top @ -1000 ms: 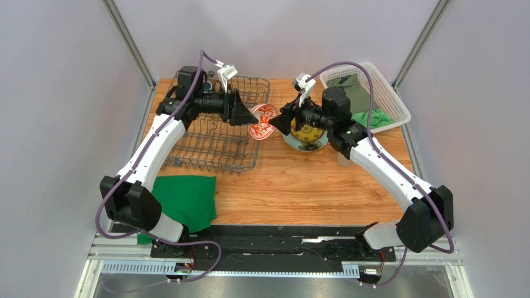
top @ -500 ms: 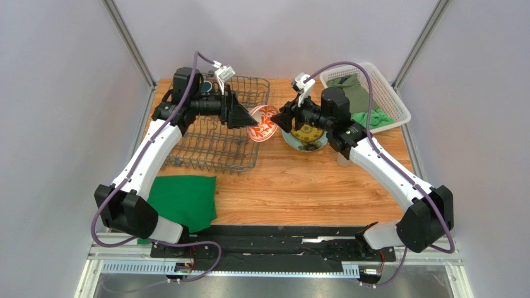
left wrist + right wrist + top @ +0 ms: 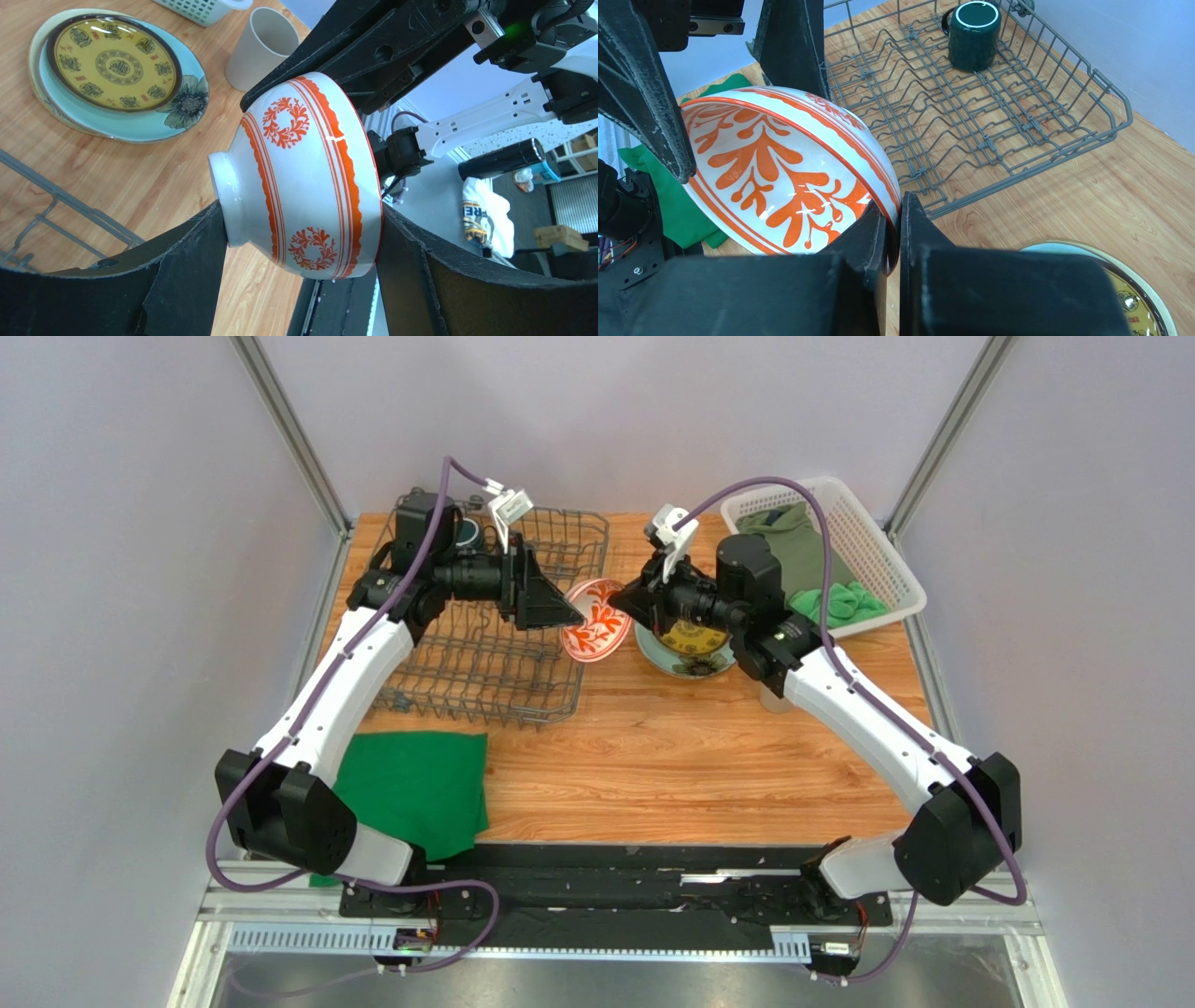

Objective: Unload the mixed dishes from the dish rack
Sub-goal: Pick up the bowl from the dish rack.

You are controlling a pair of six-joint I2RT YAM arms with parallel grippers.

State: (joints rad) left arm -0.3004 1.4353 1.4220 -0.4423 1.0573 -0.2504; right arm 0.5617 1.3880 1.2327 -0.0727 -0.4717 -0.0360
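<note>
The small red-and-white patterned bowl (image 3: pixel 595 620) hangs on its side in the air between the dish rack (image 3: pixel 491 637) and the stacked plates. My left gripper (image 3: pixel 551 602) spans it from foot to rim, shut on the bowl (image 3: pixel 302 168). My right gripper (image 3: pixel 896 210) is shut on the rim of the same bowl (image 3: pixel 780 175), one finger inside and one outside. A dark green mug (image 3: pixel 973 31) stands in the rack's far corner. The yellow patterned plate (image 3: pixel 112 63) lies on the pale teal plate (image 3: pixel 184 105) on the table, with the beige handleless cup (image 3: pixel 263 45) to their front right.
A white lattice basket (image 3: pixel 887 560) with green cloths sits at the back right. A green cloth (image 3: pixel 414 784) lies flat at the front left, below the rack. Both arms meet over the middle of the wooden table (image 3: pixel 673 756).
My right gripper has closed on the rim of the bowl. The left gripper has kept its hold and the bowl has barely shifted.
</note>
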